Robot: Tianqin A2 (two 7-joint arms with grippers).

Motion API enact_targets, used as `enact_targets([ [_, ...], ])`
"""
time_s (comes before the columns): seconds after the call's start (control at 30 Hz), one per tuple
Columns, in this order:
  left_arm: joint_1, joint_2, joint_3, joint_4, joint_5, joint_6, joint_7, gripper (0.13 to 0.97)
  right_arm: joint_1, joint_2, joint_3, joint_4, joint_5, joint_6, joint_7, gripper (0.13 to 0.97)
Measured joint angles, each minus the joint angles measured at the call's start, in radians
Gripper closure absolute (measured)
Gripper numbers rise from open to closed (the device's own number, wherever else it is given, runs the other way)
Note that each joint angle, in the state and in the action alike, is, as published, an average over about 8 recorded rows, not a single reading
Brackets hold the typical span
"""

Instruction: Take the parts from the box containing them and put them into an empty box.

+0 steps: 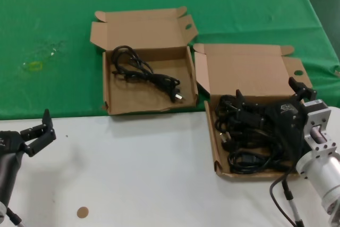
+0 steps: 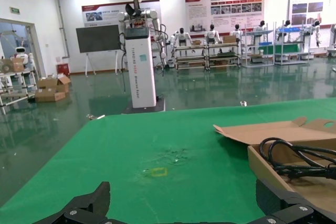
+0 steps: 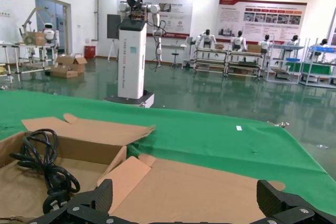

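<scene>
The straight-fronted cardboard box (image 1: 107, 86) lies on the green cloth and holds one black coiled cord (image 1: 146, 73). That cord also shows in the left wrist view as a cord (image 2: 299, 158) and in the right wrist view as a cord (image 3: 44, 166). To its right, the wavy-fronted box (image 1: 212, 142) holds a heap of several black cords (image 1: 241, 131). My right gripper (image 1: 266, 90) hovers open over this box with nothing between its fingers, and its own view shows it as the gripper (image 3: 184, 190) facing the lid (image 3: 210, 182). My left gripper (image 1: 36, 126) stands open and empty near the white table's left edge.
Green cloth (image 1: 53, 19) covers the back half of the work area and a white tabletop (image 1: 138, 168) the front. On the cloth at left is a yellowish mark (image 1: 34, 66). A small brown disc (image 1: 82, 212) lies near the front edge.
</scene>
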Motion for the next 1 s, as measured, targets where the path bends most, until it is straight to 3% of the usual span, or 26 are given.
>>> enact_targets([
  [1.0, 0.0, 0.0, 0.0, 0.0, 0.0, 0.0, 0.0, 0.132, 0.0, 0.0, 0.0, 0.0, 0.0, 0.0, 0.0, 0.129],
])
